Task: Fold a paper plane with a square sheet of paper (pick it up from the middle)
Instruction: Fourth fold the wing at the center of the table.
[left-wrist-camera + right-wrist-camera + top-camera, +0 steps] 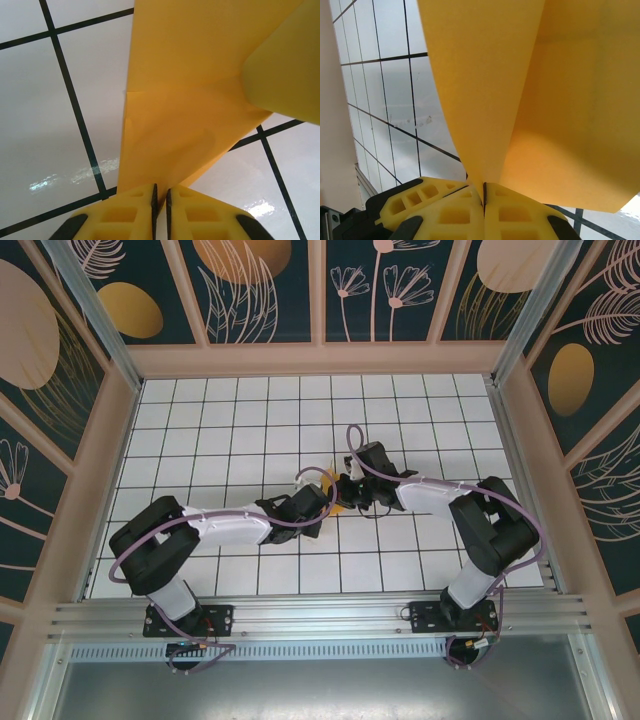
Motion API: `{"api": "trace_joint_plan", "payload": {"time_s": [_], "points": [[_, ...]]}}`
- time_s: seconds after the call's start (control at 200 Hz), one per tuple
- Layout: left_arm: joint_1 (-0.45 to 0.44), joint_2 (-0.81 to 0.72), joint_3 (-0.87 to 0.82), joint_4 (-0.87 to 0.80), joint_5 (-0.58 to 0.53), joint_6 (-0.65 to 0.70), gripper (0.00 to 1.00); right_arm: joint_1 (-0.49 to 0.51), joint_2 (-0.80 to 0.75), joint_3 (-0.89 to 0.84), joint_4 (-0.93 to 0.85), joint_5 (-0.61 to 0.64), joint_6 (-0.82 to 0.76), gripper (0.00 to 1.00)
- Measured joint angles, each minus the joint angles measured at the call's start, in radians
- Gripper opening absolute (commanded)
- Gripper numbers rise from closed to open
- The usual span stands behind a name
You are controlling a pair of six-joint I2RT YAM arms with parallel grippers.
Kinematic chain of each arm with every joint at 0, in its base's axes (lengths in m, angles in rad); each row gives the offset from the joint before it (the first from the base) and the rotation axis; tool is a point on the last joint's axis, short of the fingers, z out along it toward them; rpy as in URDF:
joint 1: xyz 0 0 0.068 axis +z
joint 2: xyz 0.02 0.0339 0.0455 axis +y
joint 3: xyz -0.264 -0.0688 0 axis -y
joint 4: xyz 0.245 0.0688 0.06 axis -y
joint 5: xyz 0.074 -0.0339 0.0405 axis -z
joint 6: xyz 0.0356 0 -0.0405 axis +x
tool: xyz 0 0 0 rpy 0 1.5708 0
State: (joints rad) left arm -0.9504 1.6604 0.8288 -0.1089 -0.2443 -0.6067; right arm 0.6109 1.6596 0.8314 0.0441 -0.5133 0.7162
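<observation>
Both arms meet over the middle of the tiled surface (230, 420), each gripping the square sheet of paper (180, 125). The left gripper (161, 192) has its fingers (125, 215) pressed together on a lower edge, and the right gripper (484, 192) is clamped on the bottom of a V-shaped fold. The sheet appears held up off the tiles, with a crease line and a turned flap showing. I judge the task early to midway: pickup done, folding begun, no pointed dart formed yet
</observation>
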Motion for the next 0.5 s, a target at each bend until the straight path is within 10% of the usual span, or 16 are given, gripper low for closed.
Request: {"api": "trace_joint_plan", "payload": {"time_s": [0.28,0.5], "points": [[-0.002,0.005,0.0,0.001,-0.001,-0.008,0.02,0.005,0.0,0.0,-0.002,0.0,0.0,0.07],[-0.002,0.005,-0.001,0.002,-0.008,-0.009,0.21,0.005,0.0,0.011,-0.02,0.0,-0.003,0.06]]}}
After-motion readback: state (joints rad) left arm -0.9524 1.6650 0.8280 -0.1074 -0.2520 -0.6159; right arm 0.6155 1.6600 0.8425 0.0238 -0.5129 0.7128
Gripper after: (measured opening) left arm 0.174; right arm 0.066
